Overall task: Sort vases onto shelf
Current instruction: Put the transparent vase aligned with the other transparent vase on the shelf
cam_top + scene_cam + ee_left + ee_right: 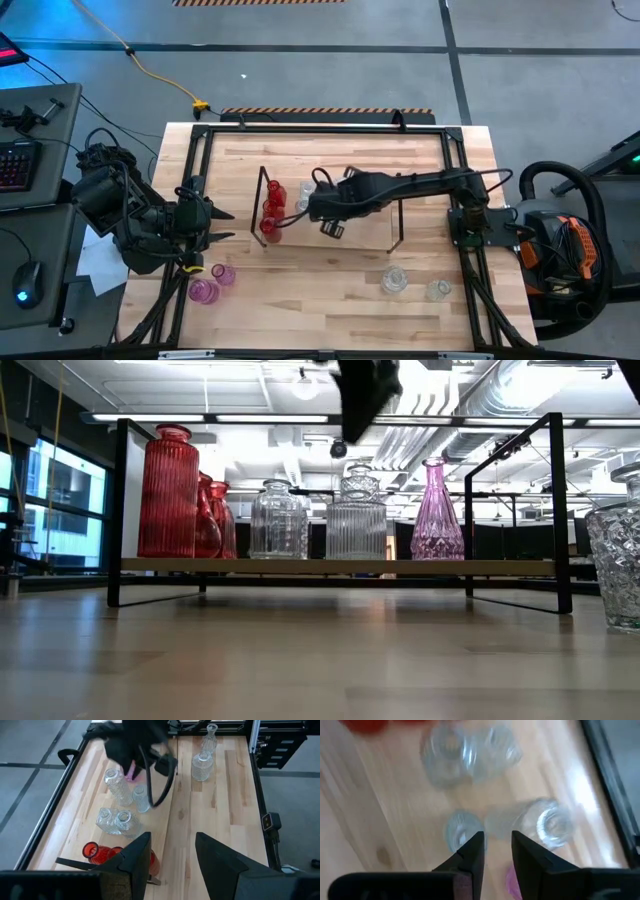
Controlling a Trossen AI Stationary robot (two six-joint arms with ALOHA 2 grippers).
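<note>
We find the right gripper (494,851) above the shelf (392,232), its fingers a narrow gap apart with nothing between them. Beneath it in its own wrist view stand four clear vases: a pair (467,752) side by side and two more, one (462,830) just under the fingertips and one (547,822) beside it, with a sliver of pink vase (512,880) showing past a finger.

The left gripper (172,860) waits at the left side of the table (330,300), fingers partly open and holding nothing.

From overhead we count two pink vases (210,283) near the left gripper and two clear vases (412,283) on the table near the front right, all off the shelf. The arm hides most of the shelf there; only red vases (272,207) at its left end show plainly.

The low view fills this in: along the board stand three red vases (168,492), four clear ones (277,520) and the one pink vase (436,510), all upright. At that picture's right edge stands another clear vase (620,550) off the shelf.

The left wrist view shows three red vases near its own fingers, and two clear vases (204,755) across the table.
</note>
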